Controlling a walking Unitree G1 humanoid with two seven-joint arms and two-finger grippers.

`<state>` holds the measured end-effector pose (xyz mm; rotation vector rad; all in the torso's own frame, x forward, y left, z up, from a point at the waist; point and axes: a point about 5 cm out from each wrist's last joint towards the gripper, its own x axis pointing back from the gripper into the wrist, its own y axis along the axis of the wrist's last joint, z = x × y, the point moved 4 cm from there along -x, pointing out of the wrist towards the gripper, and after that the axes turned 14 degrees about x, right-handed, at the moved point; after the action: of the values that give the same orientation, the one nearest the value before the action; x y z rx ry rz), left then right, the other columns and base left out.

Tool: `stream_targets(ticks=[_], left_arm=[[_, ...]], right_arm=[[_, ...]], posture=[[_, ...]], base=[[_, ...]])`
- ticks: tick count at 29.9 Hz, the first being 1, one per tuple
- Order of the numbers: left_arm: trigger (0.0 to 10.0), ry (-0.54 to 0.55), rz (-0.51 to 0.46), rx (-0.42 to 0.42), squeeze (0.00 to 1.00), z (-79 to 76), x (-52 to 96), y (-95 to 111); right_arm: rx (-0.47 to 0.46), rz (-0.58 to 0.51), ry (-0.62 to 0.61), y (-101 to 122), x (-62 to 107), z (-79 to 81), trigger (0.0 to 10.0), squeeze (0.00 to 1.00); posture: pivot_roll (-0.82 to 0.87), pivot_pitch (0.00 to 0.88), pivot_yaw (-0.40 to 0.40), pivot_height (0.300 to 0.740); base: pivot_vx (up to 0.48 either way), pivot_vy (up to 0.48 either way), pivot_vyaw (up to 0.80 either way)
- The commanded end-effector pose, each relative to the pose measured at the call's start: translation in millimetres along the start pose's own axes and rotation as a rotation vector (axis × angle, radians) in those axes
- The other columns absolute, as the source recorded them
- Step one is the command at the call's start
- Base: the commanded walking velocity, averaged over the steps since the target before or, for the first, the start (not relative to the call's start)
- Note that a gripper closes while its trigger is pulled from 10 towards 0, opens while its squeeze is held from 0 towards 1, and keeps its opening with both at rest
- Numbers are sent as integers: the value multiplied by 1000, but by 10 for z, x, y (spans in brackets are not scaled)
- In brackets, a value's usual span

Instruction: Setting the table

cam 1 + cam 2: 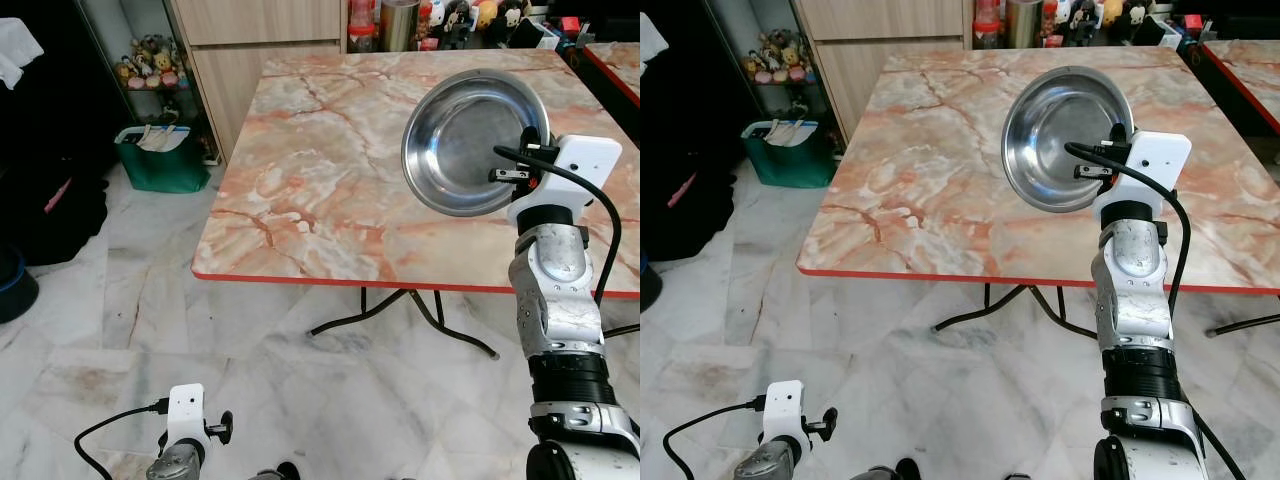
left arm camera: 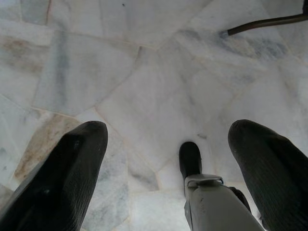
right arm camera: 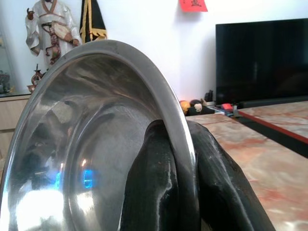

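A: Stainless steel, polished: the steel plate (image 1: 477,142) sits at the right of centre in the left eye view, held up on edge above the marble-patterned table (image 1: 330,180). Which relation decides the coming move?

B: The tilt of the dish against the tabletop. It stands nearly upright, its hollow face turned toward the camera and its rim clear of the surface. To my reading, it must be rotated flat and lowered before it can be set down.

A: Where does it lie relative to the fingers?

B: The right gripper (image 3: 180,183) is clamped over the rim at the dish's right edge. In the right wrist view one black finger presses the inner face and the other the back, with the rim running between them; the rest of the dish extends up and to the left of the fingers in that frame.

A: Which arm is nearer the table?

B: The right arm, raised at the right of the frame with its wrist above the tabletop. The left gripper (image 2: 168,168) hangs low at the lower left of the head views, over the pale marble floor (image 1: 150,330), fingers spread wide and holding nothing.

A: Is the landing area obstructed?

B: The tabletop beneath and to the left of the dish appears bare; the green bin (image 1: 160,155) stands well apart at the upper left.
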<state>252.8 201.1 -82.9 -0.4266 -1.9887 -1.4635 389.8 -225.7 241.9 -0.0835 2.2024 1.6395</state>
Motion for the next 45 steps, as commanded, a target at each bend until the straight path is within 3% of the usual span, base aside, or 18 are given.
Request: stream_targets(ticks=[1,37,44,45], left_arm=[[10000,19,25,-3,0,70,16,-56],[10000,22,12,2,0,66,13,-32],[10000,26,12,0,0,67,13,-35],[10000,25,12,0,0,64,13,-36]], right_arm=[[-6,-22,2,66,-21,7,10000,0],[-10,-17,14,56,-6,36,10000,0],[-10,-18,38,69,16,70,10000,0],[-42,0,41,57,30,57,10000,0]], posture=[[-83,132,65,740],[-81,157,65,740],[-85,158,64,740],[-85,160,64,740]], base=[[274,0,0],[302,0,0],[34,0,0],[0,0,0]])
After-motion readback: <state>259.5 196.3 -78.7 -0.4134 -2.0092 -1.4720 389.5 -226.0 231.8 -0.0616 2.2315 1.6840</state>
